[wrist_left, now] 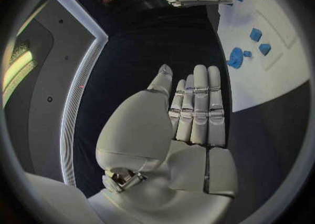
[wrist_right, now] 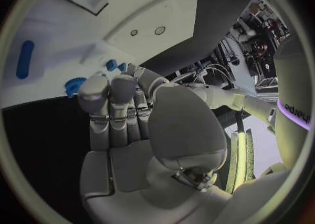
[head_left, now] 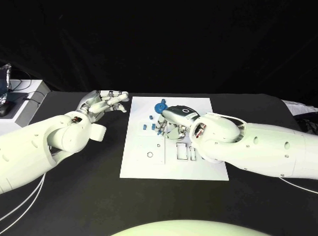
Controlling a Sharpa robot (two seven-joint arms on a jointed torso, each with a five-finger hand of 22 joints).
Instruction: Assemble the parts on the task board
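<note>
Where the head view looks down on the black table (head_left: 73, 196), the white task board (head_left: 141, 164) occupies the centre of the frame, its long side running from upper centre toward lower centre.

Left hand (head_left: 105, 103): upper left of centre, just off the board's upper left corner, over bare table. Fingers extended and lying close side by side, nothing between them or against the palm; hand released. Left wrist view confirms: flat palm (wrist_left: 193, 124), straight fingers, no contact with any part.

Right hand (head_left: 176, 120): over the upper middle of the board, back of the hand toward the camera. Right wrist view shows its fingers (wrist_right: 108, 108) bent forward at the tips, side by side, with no part seen in the palm. Whether the fingertips touch a part or the board, I cannot tell; grasp undetermined.

Parts, blue:
- round toothed gear (head_left: 160, 106), upper centre of the board, just above the right hand.
- small blocks (head_left: 150, 126), a loose cluster left of the right hand, upper half of the board.
- long peg (wrist_right: 24, 59), lying flat on the board, seen at the left of the right wrist view.

Board features: rectangular outlined recesses (head_left: 181, 151) and a small round hole (head_left: 150, 154) in the lower half.
</note>
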